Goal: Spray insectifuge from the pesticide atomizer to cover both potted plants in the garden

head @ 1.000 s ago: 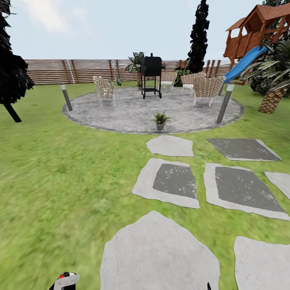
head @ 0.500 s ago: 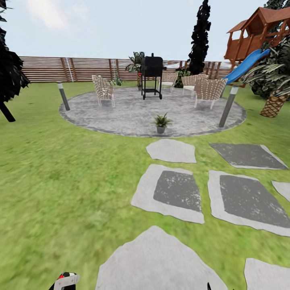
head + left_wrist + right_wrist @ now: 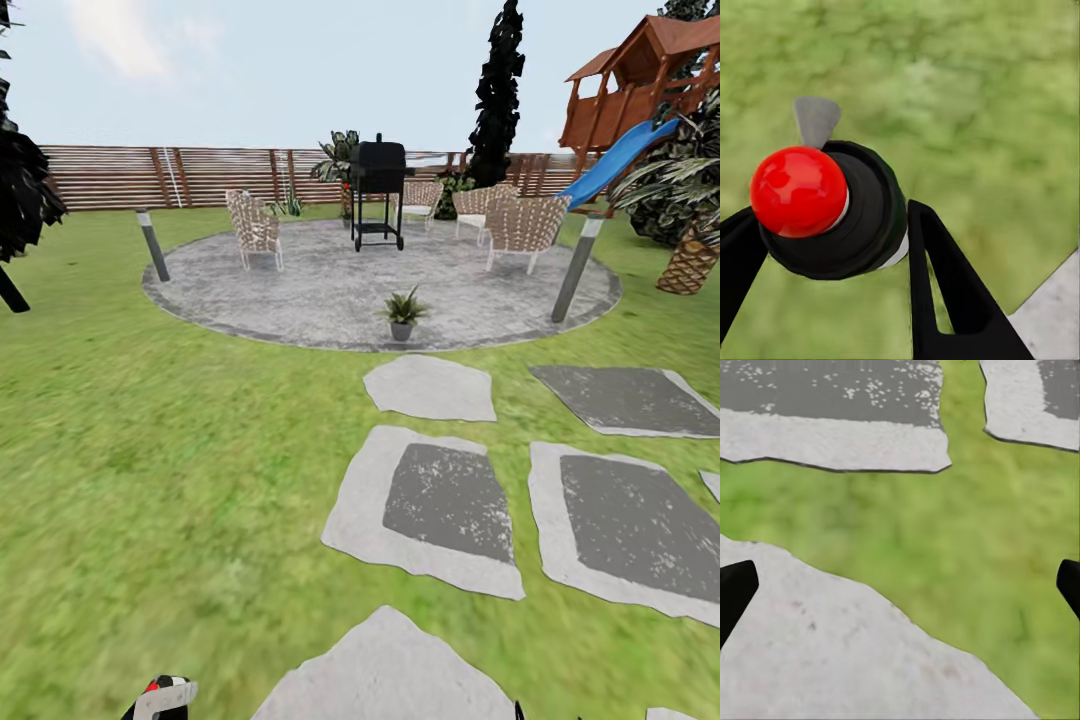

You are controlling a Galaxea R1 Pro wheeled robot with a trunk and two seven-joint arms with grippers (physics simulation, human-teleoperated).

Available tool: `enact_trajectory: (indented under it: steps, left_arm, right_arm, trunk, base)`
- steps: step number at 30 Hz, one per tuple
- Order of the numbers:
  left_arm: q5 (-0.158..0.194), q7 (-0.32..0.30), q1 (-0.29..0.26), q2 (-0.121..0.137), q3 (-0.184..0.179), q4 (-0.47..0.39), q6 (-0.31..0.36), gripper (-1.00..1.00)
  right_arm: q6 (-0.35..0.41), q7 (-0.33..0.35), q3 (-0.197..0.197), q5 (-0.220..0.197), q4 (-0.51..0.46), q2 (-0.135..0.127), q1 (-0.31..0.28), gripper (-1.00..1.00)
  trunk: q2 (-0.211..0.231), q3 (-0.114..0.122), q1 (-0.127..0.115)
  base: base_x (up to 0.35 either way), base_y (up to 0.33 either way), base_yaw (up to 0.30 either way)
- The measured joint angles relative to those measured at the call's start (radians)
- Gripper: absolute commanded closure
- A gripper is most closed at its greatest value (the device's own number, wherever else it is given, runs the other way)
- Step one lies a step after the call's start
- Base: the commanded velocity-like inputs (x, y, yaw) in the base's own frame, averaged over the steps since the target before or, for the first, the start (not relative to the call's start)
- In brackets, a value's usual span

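Pesticide atomizer (image 3: 832, 217) pinched in left tool (image 3: 825, 232), red cap toward camera, above lawn (image 3: 150, 450). Right tool (image 3: 900, 585) spread wide, over stepping stone (image 3: 817, 645) and grass. One potted plant (image 3: 402, 312) ahead at edge of round paving (image 3: 300, 290); grill (image 3: 378, 190), wicker chairs beyond.

Open lawn (image 3: 170, 430) and flat stepping stones (image 3: 440, 500) are lying ahead, nothing blocking passage. A potted plant (image 3: 402, 312) is standing alone on the round paving (image 3: 300, 290); posts (image 3: 153, 245), chairs (image 3: 253, 228) and a grill (image 3: 378, 190) are crowding farther back.
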Motion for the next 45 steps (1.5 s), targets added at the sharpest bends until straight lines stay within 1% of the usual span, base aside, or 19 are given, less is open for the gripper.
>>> enact_trajectory:
  steps: [45]
  left_arm:
    - [-0.001, 0.000, 0.000, 0.000, 0.000, 0.000, 0.000, 1.00]
  right_arm:
    - [0.000, 0.000, 0.000, 0.000, 0.000, 0.000, 0.000, -1.00]
  trunk:
    - [0.000, 0.000, 0.000]
  base:
    - [0.337, -0.085, 0.000]
